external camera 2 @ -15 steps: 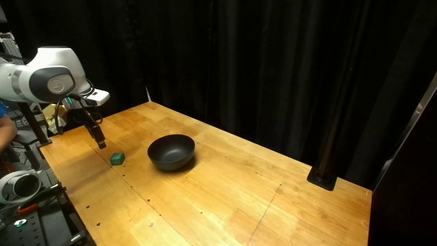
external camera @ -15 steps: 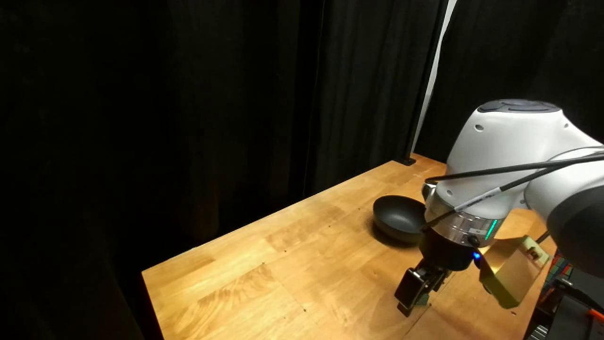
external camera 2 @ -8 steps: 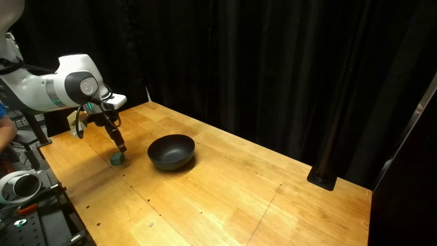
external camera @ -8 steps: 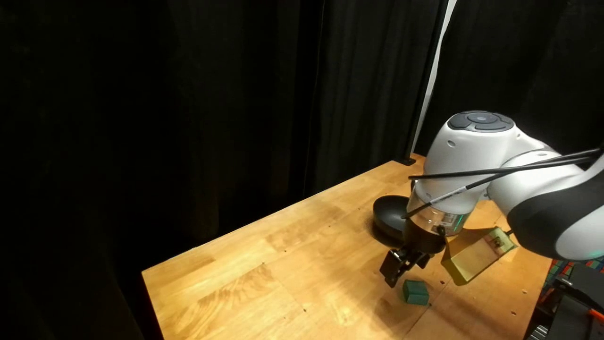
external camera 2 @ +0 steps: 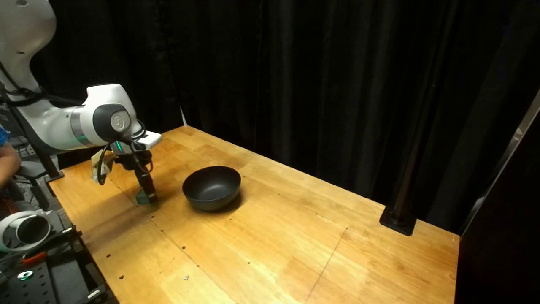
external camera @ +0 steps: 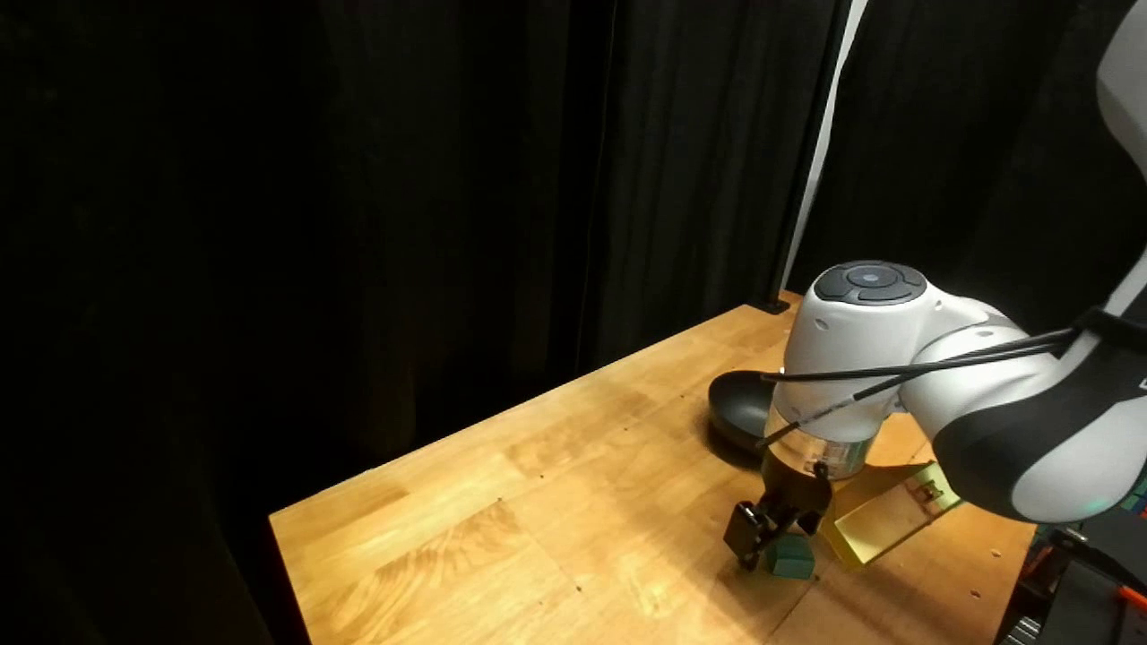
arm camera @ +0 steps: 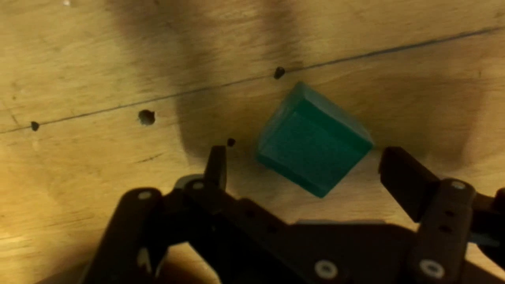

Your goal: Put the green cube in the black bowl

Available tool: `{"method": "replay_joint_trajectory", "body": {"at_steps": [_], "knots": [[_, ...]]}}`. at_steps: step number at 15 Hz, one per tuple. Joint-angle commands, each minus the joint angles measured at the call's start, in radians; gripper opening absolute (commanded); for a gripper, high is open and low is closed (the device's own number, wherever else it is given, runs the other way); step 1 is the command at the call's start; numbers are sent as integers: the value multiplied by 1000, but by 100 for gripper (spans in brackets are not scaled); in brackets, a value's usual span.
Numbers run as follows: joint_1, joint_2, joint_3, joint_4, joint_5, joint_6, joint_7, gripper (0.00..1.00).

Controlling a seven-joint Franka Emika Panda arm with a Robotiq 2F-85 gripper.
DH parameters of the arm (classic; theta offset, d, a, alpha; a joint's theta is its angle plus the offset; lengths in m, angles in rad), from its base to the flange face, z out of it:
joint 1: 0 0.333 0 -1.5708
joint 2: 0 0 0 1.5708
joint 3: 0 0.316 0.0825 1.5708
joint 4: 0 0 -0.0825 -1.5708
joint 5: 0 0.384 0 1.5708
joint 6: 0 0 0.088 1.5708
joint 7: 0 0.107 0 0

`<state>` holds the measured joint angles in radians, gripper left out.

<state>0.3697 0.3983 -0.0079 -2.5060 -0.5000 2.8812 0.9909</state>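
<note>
The green cube (external camera: 792,557) sits on the wooden table, partly behind the gripper in both exterior views (external camera 2: 141,197). In the wrist view the cube (arm camera: 311,148) lies between the two fingertips, turned so that its corners face them, with a gap on each side. My gripper (arm camera: 303,156) is open and low over the table around the cube; it also shows in an exterior view (external camera 2: 151,199). The black bowl (external camera 2: 211,202) stands upright and empty a short way from the cube. In an exterior view the arm hides part of the bowl (external camera: 737,417).
The wooden table (external camera 2: 287,236) has small holes and thin seam lines. A black post base (external camera 2: 398,220) is fixed at the table's edge. A yellow part (external camera: 896,520) hangs on the wrist. A dark cart (external camera 2: 46,270) stands beside the table, and a person's arm (external camera 2: 8,160) shows behind.
My gripper has moved across toward the cube and then down around it, still open. The cube and the bowl have not moved.
</note>
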Motion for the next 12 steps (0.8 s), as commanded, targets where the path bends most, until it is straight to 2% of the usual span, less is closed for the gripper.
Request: {"method": "replay_joint_trajectory", "body": {"at_steps": [1, 5, 6, 7, 10, 12], "knots": [[12, 5, -4, 16, 9, -50, 24, 73], [1, -20, 25, 12, 41, -95, 25, 42], [30, -29, 8, 7, 101, -116, -8, 34], [21, -44, 23, 2, 135, -151, -17, 29], [7, -99, 52, -21, 219, -255, -33, 28], [12, -159, 58, -37, 226, -318, -15, 28]]}}
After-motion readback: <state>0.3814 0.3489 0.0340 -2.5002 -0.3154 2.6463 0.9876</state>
